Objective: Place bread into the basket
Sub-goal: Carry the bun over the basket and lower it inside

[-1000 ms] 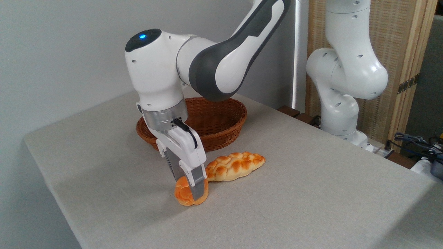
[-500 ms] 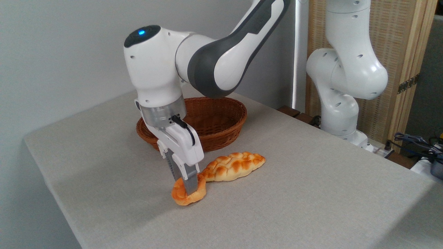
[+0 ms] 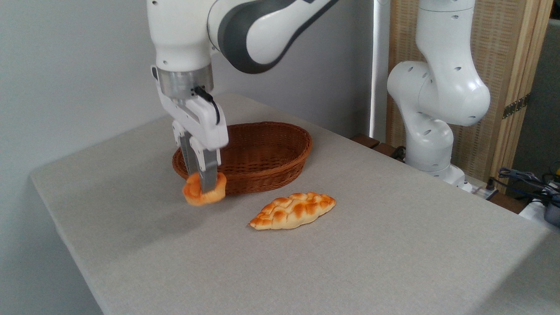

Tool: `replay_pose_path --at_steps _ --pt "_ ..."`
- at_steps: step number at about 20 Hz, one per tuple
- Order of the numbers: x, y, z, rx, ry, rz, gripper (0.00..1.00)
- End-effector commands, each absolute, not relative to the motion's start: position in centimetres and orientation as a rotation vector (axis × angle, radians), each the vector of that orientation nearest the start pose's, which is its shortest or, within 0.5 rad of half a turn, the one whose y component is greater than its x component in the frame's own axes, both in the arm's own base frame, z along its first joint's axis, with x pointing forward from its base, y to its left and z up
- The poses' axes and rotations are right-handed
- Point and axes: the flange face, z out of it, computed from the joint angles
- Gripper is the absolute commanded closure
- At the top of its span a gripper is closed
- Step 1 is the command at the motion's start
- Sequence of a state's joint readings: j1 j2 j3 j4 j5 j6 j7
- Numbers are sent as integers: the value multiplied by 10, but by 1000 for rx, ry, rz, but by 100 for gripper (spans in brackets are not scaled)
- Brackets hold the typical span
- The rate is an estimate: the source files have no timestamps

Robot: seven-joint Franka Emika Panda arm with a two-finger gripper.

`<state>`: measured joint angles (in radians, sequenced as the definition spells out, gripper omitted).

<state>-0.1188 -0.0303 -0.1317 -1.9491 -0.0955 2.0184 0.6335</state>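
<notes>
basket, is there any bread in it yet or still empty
Empty as far as its interior shows: the basket holds nothing visible. The bun hangs in the fingers in front of its near rim.

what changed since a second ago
The pincer, closed on the bun, has risen off the table and swung up-left, so the bun now hangs in front of the basket's near-left rim. Its grip was wide open around the bun earlier, then closed and squeezed it flatter. The braided loaf and the basket stayed put.
</notes>
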Motion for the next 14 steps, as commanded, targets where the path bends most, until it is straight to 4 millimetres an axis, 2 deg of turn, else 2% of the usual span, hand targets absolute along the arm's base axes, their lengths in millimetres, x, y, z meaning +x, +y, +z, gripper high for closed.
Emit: replay_pose_path --at_steps 1,5,8,9,10,12,14 --pt "518 -187 508 -2964 1343 -143 52" --pt "498 -229 504 -2969 1355 -76 50" --pt "480 -251 494 -2948 1416 45 40" --pt "476 -258 488 -2942 1430 87 26" --pt "472 -264 484 -2945 1423 108 1" --pt "470 -276 472 -2944 1434 144 0" --pt "471 -277 468 -2945 1439 153 0"
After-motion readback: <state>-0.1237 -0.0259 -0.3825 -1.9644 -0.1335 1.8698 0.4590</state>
